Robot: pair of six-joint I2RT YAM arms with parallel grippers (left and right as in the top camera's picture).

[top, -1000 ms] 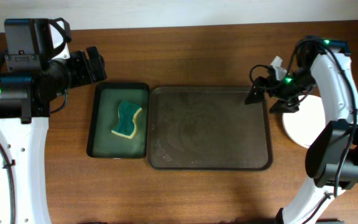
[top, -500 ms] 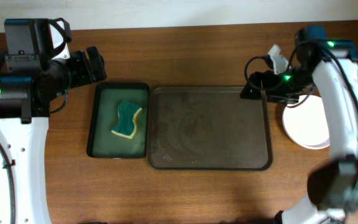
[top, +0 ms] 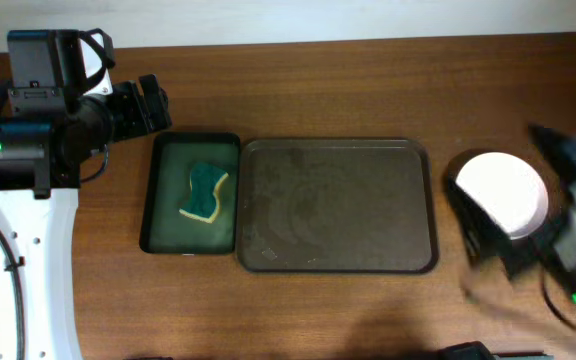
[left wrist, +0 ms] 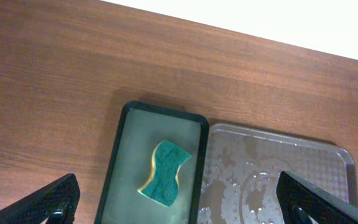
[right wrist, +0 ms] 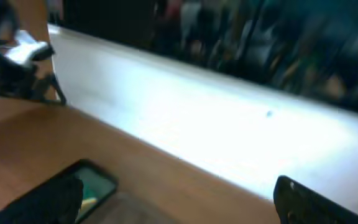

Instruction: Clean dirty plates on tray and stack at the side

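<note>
The brown tray (top: 338, 205) sits mid-worktop (top: 318, 90), and its surface looks streaky and wet. The plates (top: 503, 190) show as one clean white disc on the worktop just right of it, not touching. I can't count them. The left hand (top: 153, 103) hovers by the far left corner of the green tray (top: 168, 232), fingers spread wide and holding nothing. The right hand (right wrist: 179, 208) is blurry, also spread wide with nothing in it.
</note>
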